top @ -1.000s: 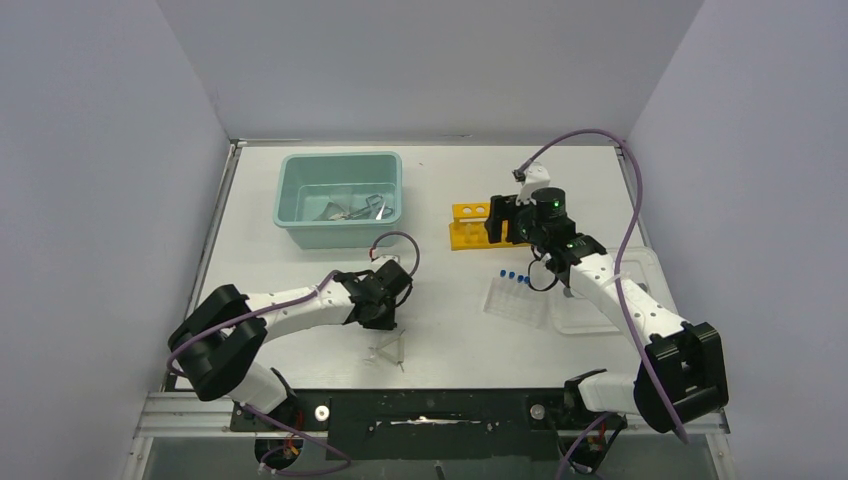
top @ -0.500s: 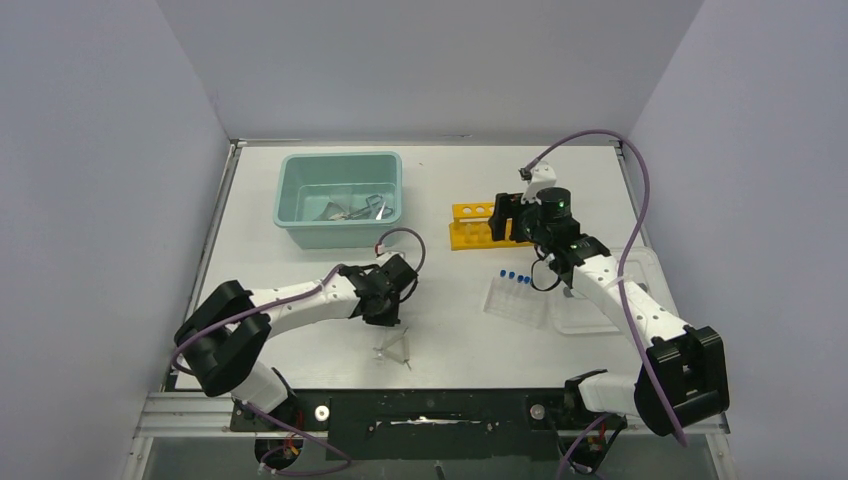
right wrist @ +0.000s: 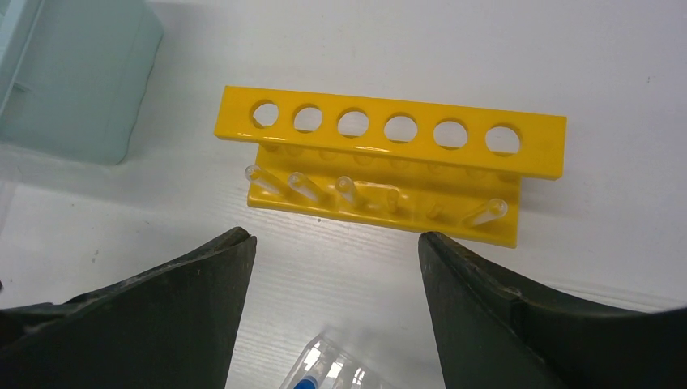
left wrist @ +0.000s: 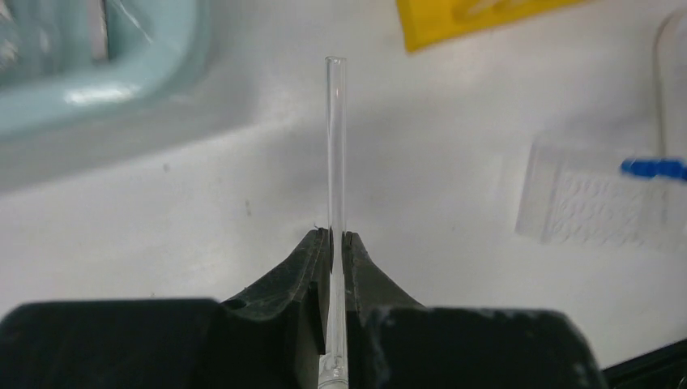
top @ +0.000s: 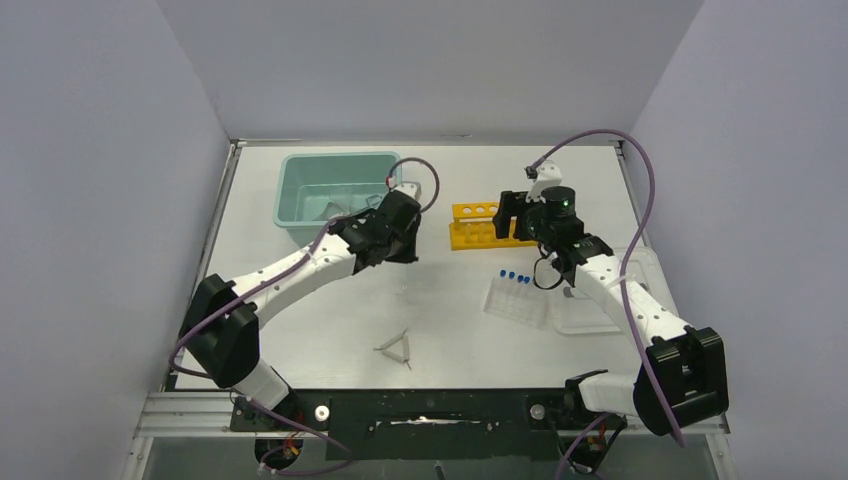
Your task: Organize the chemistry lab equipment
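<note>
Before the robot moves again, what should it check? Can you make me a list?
1. Grip: left gripper pinches the clear dropper firmly: ok.
2. Dropper over the teal tub: not ok, it hangs beside the tub's corner.
3. Other arm: right gripper open, empty, above the yellow rack, out of the way: ok.
4. Free space in the tub: cannot tell, the arm hides part.
5. All loose things collected: not ok, a clay triangle lies apart, nearer the robot.
</note>
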